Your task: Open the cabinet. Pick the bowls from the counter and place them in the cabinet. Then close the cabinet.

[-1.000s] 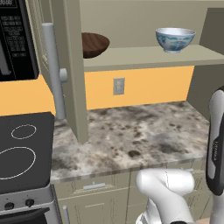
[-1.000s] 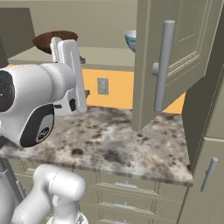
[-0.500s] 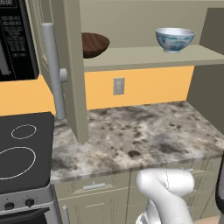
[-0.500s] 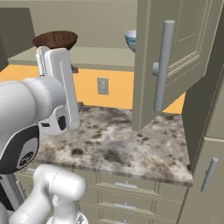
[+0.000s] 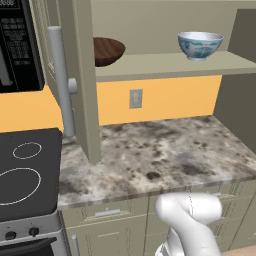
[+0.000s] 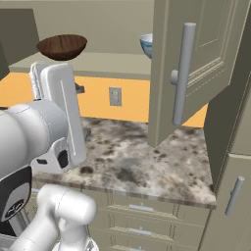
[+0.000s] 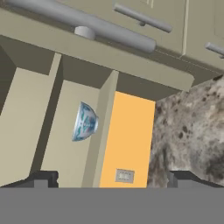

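Left base view, item one: the cabinet (image 5: 165, 65), a beige-olive wall unit, both doors swung wide. Its shelf carries both bowls. The dark wood-grain bowl (image 5: 107, 50) sits at the left end, partly behind the left door (image 5: 82, 80); the white-and-blue bowl (image 5: 200, 45) sits toward the right end, upright, well apart from the first. The counter (image 5: 165, 155) below is a speckled slab bearing no bowl.

Right base view, item two: the right door (image 6: 196, 63) stands out over the counter, its long silver bar handle (image 6: 181, 73) running vertically on the face turned toward the base. The white-and-blue bowl's rim shows just behind the door's inner edge; the wood-grain bowl rests at the shelf's left. The arm's upper link rises at lower left, near the counter's front edge.

Hand view, item three: the gripper (image 7: 111, 181) has its two dark tips spread wide with nothing between them. The picture is rolled, so the shelf and the white-and-blue bowl appear on their side and a bar handle crosses the top as a slanted grey rod, clear of the tips.

Judgement: placing looks done; closing remains. The deciding relation is that either handle's long axis is vertical and lies above and beyond the claw, so the spread tips would need to turn crosswise to the bar, or press the door's outer face. Which door is nearer cannot be told.
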